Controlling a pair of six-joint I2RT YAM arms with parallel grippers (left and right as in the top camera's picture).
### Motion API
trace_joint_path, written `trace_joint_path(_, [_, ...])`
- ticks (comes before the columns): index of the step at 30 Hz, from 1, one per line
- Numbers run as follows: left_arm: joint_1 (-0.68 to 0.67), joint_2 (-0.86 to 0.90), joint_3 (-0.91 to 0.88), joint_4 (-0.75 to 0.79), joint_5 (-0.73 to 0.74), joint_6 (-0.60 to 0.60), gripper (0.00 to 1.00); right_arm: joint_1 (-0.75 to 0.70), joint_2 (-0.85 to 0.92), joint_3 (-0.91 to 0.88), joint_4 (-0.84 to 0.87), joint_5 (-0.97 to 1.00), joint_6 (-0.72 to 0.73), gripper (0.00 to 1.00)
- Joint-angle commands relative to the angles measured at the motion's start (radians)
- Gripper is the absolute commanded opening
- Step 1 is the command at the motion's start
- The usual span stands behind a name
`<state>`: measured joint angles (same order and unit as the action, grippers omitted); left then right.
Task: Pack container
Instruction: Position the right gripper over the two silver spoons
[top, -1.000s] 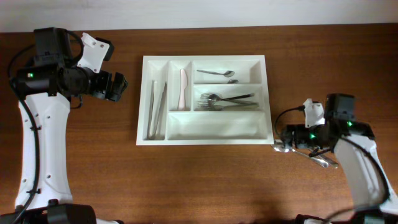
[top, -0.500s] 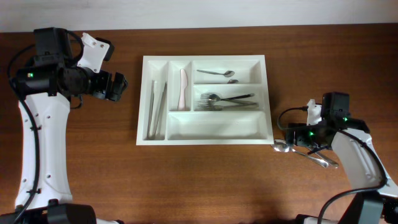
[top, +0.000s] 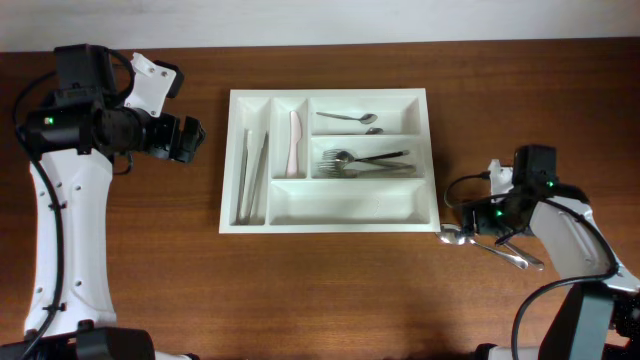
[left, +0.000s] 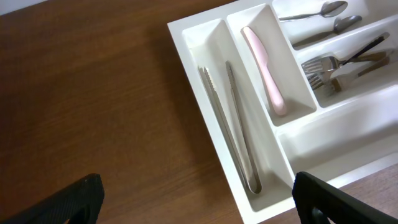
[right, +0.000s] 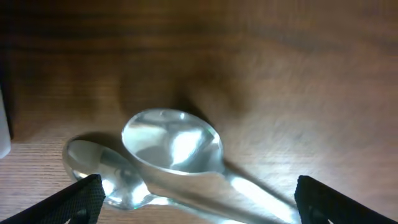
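The white five-compartment container (top: 328, 213) lies mid-table. Its narrow upright slots hold metal tongs (top: 251, 175) and a pink knife (top: 294, 142). Its top row holds two spoons (top: 347, 117), its middle row forks (top: 365, 160), and its bottom row shows nothing inside. Two large metal spoons (top: 490, 245) lie on the table just right of the container's bottom right corner. My right gripper (top: 492, 225) is open, low over these spoons (right: 174, 140), its fingertips either side of them. My left gripper (top: 190, 140) is open and empty, left of the container (left: 205, 112).
Bare brown wood table (top: 330, 290) all round the container. A white wall edge runs along the back.
My right gripper has shifted slightly and turned over the two spoons. The left arm and the container's contents have not moved.
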<state>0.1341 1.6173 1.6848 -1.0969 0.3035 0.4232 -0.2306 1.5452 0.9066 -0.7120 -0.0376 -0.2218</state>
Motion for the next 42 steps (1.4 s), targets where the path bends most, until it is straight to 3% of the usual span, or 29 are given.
trace_joint_path(1, [0.000,-0.024,0.004,0.000,0.011,0.013,0.99,-0.006,0.004,0.064,-0.014,0.021,-0.124,0.99])
trace_joint_path(10, [0.000,-0.024,0.004,0.000,0.011,0.013,0.99,-0.008,0.004,0.201,-0.105,0.050,-0.343,0.99])
trace_joint_path(13, [0.000,-0.024,0.004,0.000,0.011,0.013,0.99,-0.018,0.004,0.235,-0.132,0.049,-0.351,0.99])
trace_joint_path(24, [0.000,-0.024,0.004,0.000,0.011,0.013,0.99,-0.047,0.004,0.240,-0.265,0.114,-0.566,0.96])
trace_joint_path(28, [0.000,-0.024,0.004,0.000,0.011,0.013,0.99,-0.045,0.004,0.240,-0.310,0.121,-0.575,0.92])
trace_joint_path(29, [0.000,-0.024,0.004,0.000,0.011,0.013,0.99,-0.046,0.004,0.240,-0.298,0.152,-0.575,0.99])
trace_joint_path(42, [0.000,-0.024,0.004,0.000,0.011,0.013,0.99,-0.046,0.004,0.240,-0.225,0.074,-0.571,0.99])
